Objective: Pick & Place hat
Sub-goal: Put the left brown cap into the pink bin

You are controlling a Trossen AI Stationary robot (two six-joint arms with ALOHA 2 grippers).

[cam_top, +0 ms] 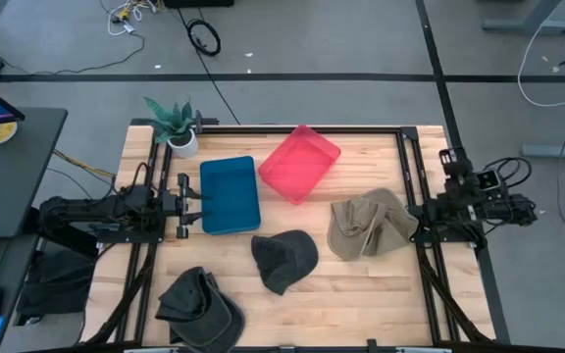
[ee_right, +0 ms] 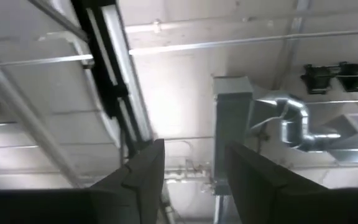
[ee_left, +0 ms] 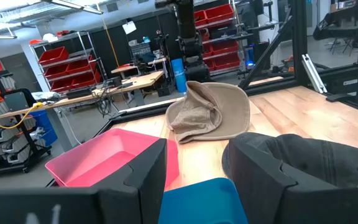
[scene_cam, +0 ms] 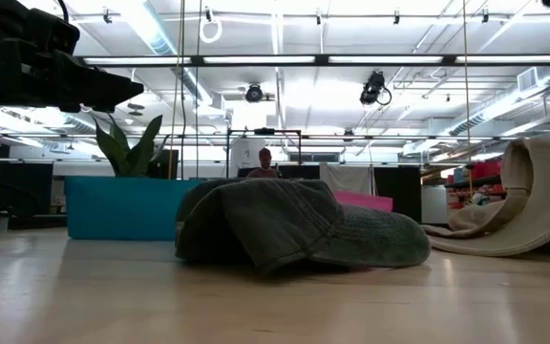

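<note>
Three hats lie on the wooden table. A tan bucket hat [cam_top: 366, 224] sits crumpled at the right, its brim curled upward [scene_cam: 538, 196]. A dark grey cap [cam_top: 284, 258] rests flat at the centre [scene_cam: 294, 225]. A second dark cap [cam_top: 199, 309] lies at the near edge. My left gripper [cam_top: 192, 204] is open, level, at the blue bin's left wall, pointing toward the table's right [ee_left: 194, 180]. My right arm [cam_top: 459, 201] is folded at the table's right edge. Its gripper [ee_right: 194, 174] is open and points up at the ceiling.
A blue bin [cam_top: 231, 194] and a tilted pink bin [cam_top: 299, 162] stand at the far middle of the table. A potted plant [cam_top: 177, 126] is at the far left corner. Black frame rails run along both sides. Bare wood lies between the caps and the tan hat.
</note>
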